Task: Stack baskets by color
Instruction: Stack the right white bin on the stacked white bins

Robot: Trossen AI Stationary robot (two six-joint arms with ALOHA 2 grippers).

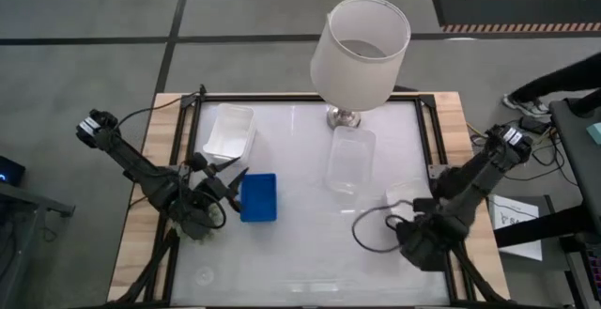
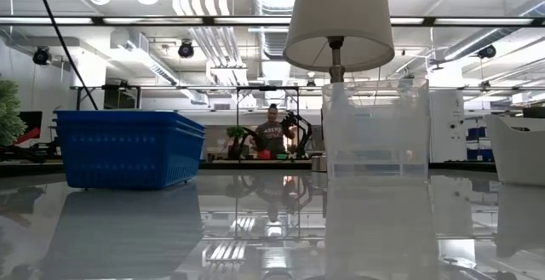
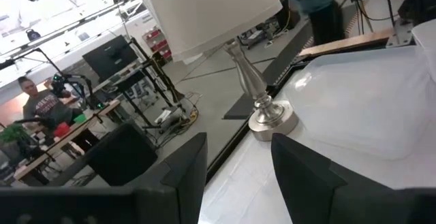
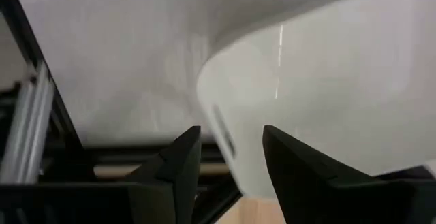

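Note:
A blue mesh basket rests bottom-down at the table's left. Just left of it my left gripper is open and empty, and points level toward the lamp. A white basket sits at the far left. A clear basket stands by the lamp's foot. Another white basket lies at the right. My right gripper points down over that basket's near corner, open, with one finger on each side of its rim. My right gripper stands open from above, with the white basket's rounded corner rim running between its two fingers. I cannot tell whether either finger touches the rim. The basket lies flat on the table.
A tall lamp with a white shade and a metal foot stands at the table's far middle. A black cable loops above the table near my right gripper. Wooden side rails border the table. People show in the room beyond.

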